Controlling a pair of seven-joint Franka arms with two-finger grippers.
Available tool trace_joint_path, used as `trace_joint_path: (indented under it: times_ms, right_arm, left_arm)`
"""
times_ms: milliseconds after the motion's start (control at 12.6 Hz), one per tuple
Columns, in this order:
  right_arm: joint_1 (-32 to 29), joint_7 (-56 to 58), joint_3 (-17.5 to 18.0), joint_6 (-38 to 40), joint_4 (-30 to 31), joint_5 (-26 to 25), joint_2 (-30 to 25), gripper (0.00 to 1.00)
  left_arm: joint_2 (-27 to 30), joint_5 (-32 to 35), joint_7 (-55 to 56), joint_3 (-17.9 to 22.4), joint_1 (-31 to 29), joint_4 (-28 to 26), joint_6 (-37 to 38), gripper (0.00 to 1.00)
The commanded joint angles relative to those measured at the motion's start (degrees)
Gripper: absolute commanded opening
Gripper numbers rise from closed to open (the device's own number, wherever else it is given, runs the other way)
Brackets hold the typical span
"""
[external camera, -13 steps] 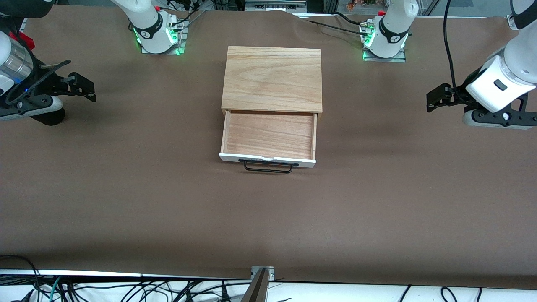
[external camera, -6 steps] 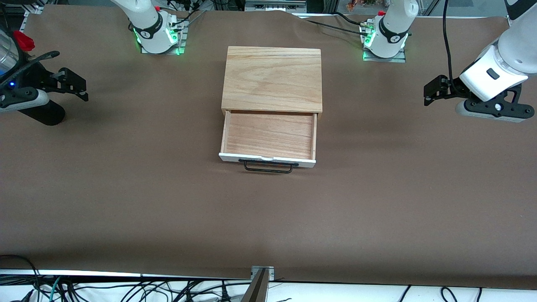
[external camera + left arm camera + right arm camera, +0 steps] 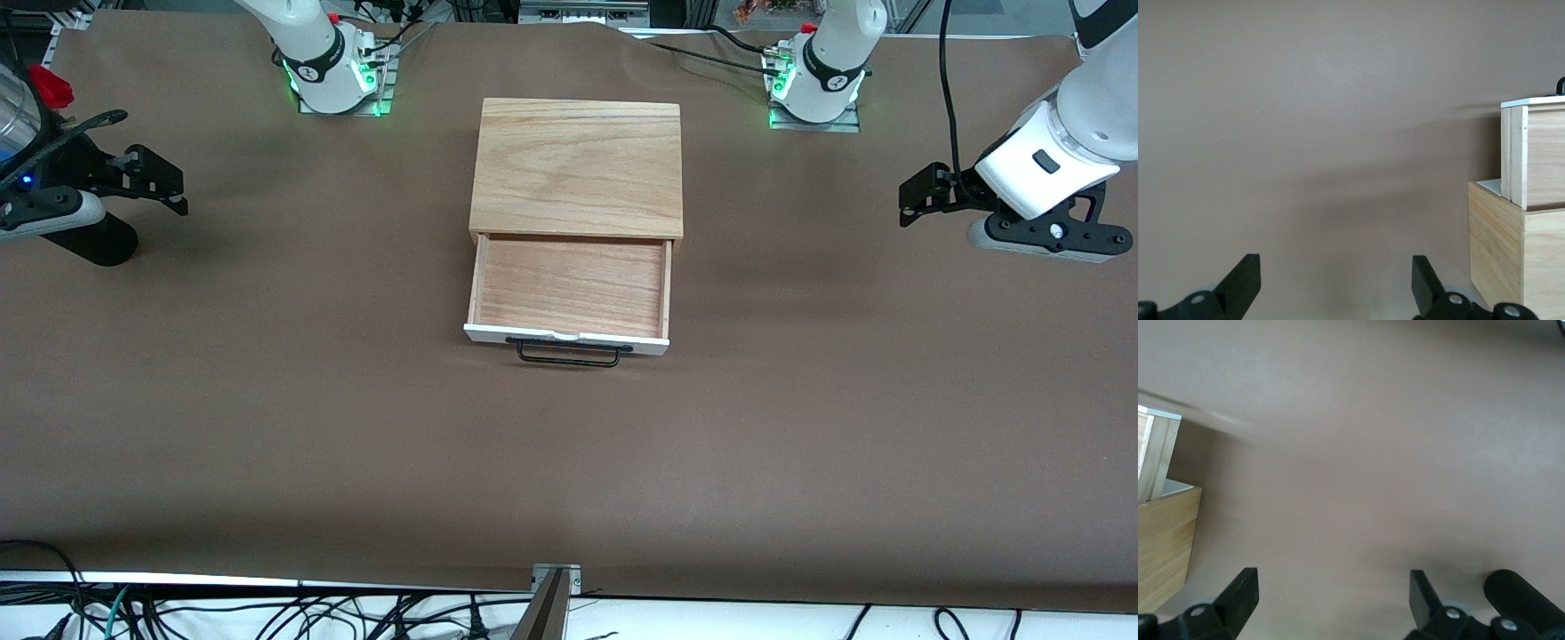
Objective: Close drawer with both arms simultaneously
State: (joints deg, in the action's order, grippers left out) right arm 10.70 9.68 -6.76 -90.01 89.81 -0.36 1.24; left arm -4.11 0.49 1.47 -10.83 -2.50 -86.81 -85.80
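Front view: an oak box [image 3: 578, 167] is seen at mid-worktop [image 3: 569, 462], between the two arm bases. The drawer [image 3: 569, 289] is pulled out of the box toward the front camera, approx. fully extended, and nothing is seen inside the tray. Its white front panel [image 3: 566, 338] faces the camera, w/ a black wire handle [image 3: 568, 354] attached to the panel and lying nearer the camera than the panel.

The left end effector [image 3: 909, 203] is held over bare brown worktop toward the left arm's end, well apart from the box. Its fingers are spread wide and nothing is gripped. In the left wrist view both fingers [image 3: 1238, 283] are shown wide apart w/ only worktop between them; the box's side [image 3: 1501, 250] and the drawer's side [image 3: 1535, 153] are seen at the frame edge.

The right end effector [image 3: 182, 197] is held over the worktop toward the right arm's end, also well apart from the box. Its fingers [image 3: 1238, 593] are likewise spread wide w/ nothing between them but worktop. A black ribbed cylinder [image 3: 1525, 603] is seen beside one finger in the right wrist view; in the front view a dark cylinder [image 3: 93, 242] shows below the right arm's wrist. A corner of the box [image 3: 1165, 547] and of the drawer [image 3: 1155, 457] is visible at the right wrist frame's edge.
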Motion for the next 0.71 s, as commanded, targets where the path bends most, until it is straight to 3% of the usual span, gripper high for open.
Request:
trace_joint_path:
  times_ms: [0, 634]
  right_arm:
    - [-0.24, 0.08, 0.17, 0.98, -1.57, -0.52, 0.61, 1.0]
    - [-0.24, -0.45, 0.08, 1.51, -3.23, -0.7, 0.43, 1.0]
  left_arm:
    - [0.68, -0.93, -1.56, -0.07, -0.66, -0.9, -0.77, 1.0]
    - [0.68, -0.93, -1.56, -0.16, -0.57, -0.82, -0.86, 1.0]
